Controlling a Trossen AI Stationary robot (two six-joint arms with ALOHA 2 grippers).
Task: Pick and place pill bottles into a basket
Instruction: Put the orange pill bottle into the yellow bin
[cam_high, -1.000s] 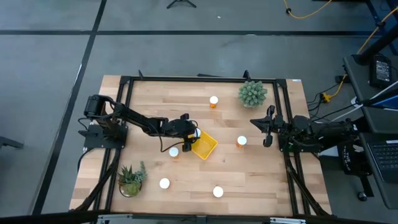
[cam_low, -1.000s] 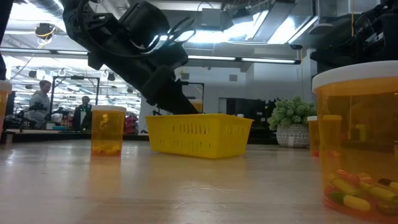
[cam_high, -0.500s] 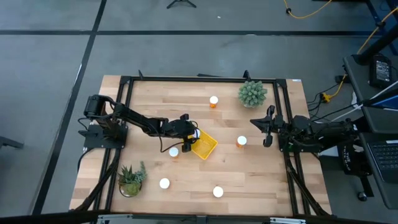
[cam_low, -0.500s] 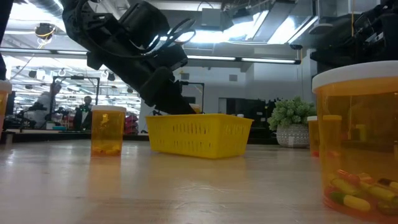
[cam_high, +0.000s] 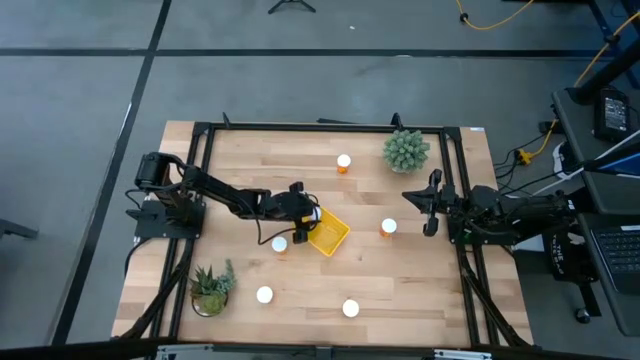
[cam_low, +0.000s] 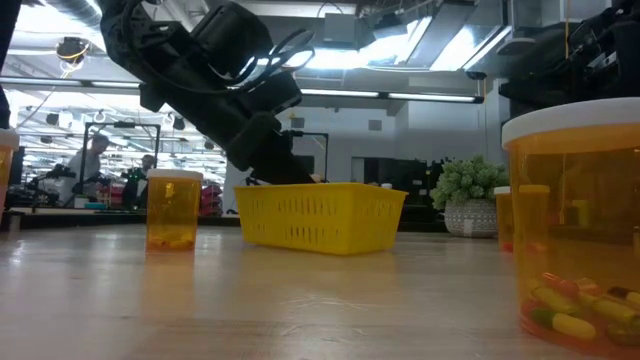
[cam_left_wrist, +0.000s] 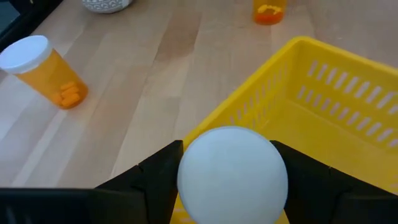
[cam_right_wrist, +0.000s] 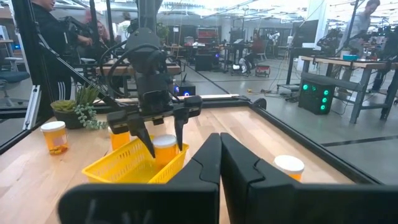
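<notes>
My left gripper (cam_high: 308, 212) is part open around a pill bottle with a white cap (cam_left_wrist: 232, 174) at the far left rim of the yellow basket (cam_high: 329, 236). The right wrist view shows that bottle (cam_right_wrist: 165, 149) upright between the fingers, over the basket (cam_right_wrist: 134, 165). Several other orange bottles stand on the table on their bases: one left of the basket (cam_high: 279, 243), one right of it (cam_high: 388, 227), one at the far side (cam_high: 343, 161), two near the front (cam_high: 264, 294) (cam_high: 350, 308). My right gripper (cam_high: 431, 208) is shut and empty at the table's right side. My left gripper has the bottle between its two fingers, one finger (cam_left_wrist: 158, 177) on each side just below the white cap (cam_left_wrist: 186, 186). The fingers slant down from the table's left. The bottle stands upright between them, its lower part behind the basket's rim (cam_right_wrist: 171, 167).
A potted plant (cam_high: 406, 150) stands at the far right, another (cam_high: 211, 287) at the near left. A black frame (cam_high: 320, 128) runs around the table. In the low view one bottle (cam_low: 575, 230) stands close to the camera. People move in the room behind.
</notes>
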